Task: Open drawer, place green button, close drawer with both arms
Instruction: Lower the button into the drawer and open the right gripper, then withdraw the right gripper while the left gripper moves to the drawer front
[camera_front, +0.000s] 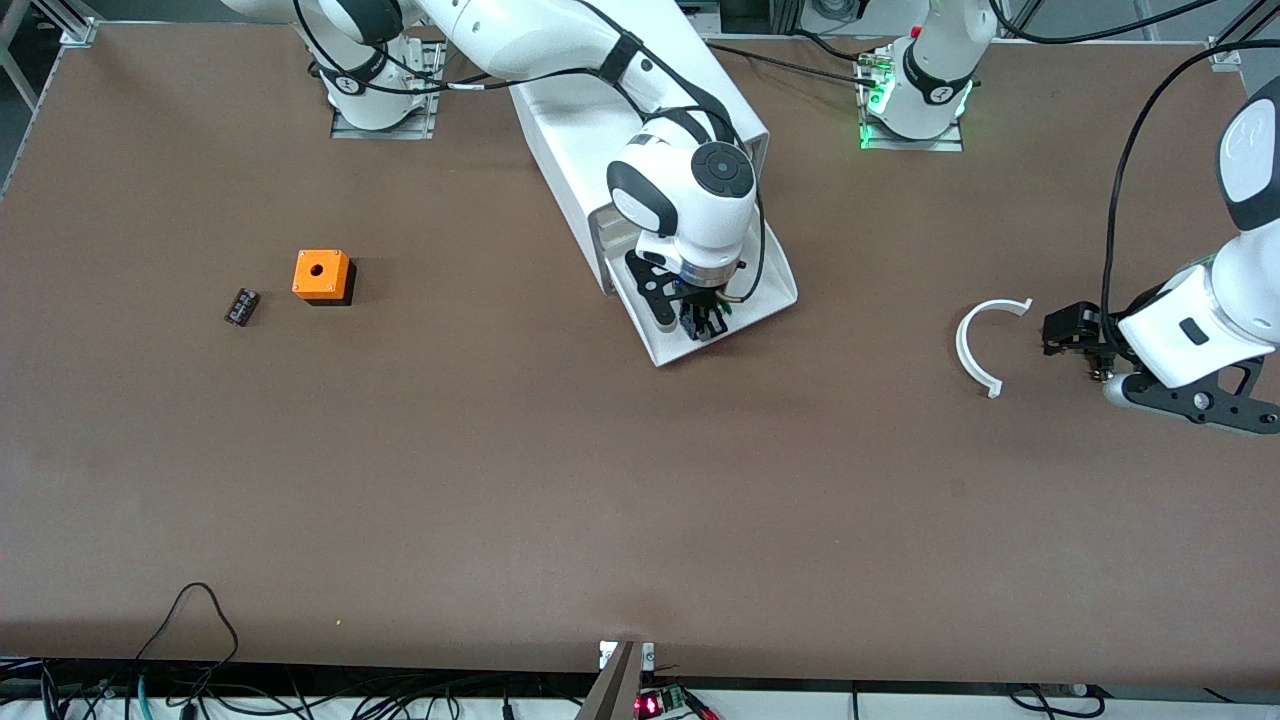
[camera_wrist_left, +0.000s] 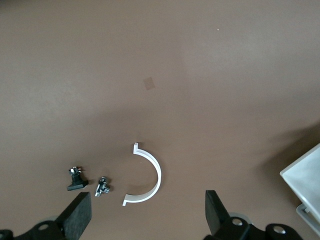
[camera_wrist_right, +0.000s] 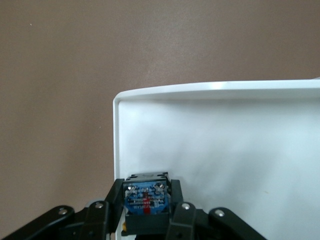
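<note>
On the brown table (camera_front: 500, 450), the right gripper (camera_front: 703, 318) releases the button (camera_wrist_right: 145, 196), cap hidden, over the open drawer (camera_front: 770, 285); the left gripper (camera_wrist_left: 148, 212) gapes wide.

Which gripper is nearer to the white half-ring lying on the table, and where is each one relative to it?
Left. The left gripper is beside the white half-ring, toward the left arm's end. The right gripper is over the open drawer, releasing the button.

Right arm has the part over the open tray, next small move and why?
Probably lower a little and open wider: the right gripper is releasing the blue-grey-based button over the pulled-out white drawer, near its front corner. Left gripper waits, open, over the white half-ring.
</note>
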